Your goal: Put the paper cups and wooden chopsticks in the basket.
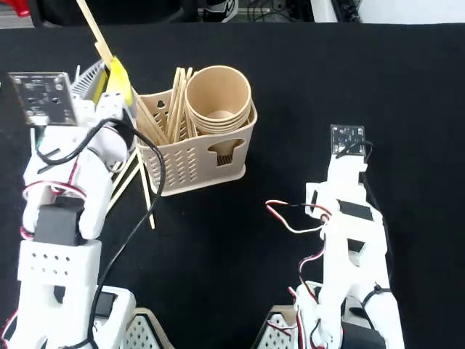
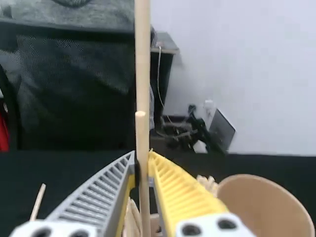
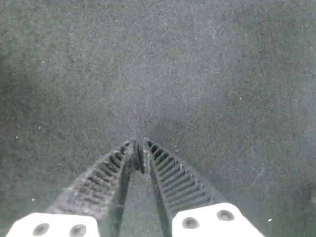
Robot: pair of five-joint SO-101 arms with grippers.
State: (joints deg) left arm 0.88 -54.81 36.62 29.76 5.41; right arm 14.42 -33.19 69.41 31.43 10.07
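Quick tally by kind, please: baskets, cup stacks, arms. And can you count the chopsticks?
Basket: 1
Cup stack: 1, in the basket
Arms: 2, left arm and right arm
Chopsticks: too overlapped to count
Total: 4, chopsticks aside

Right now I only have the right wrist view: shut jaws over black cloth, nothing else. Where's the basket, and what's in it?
Observer: The basket is off to your left, holding a stack of paper cups and several standing chopsticks.
Operator: What's the left side doing?
Observer: The left gripper is shut on a wooden chopstick, raised just beside the basket.
Operator: Anything to pick up yet?
Observer: Yes, a few loose chopsticks lie on the cloth by the basket's left side.
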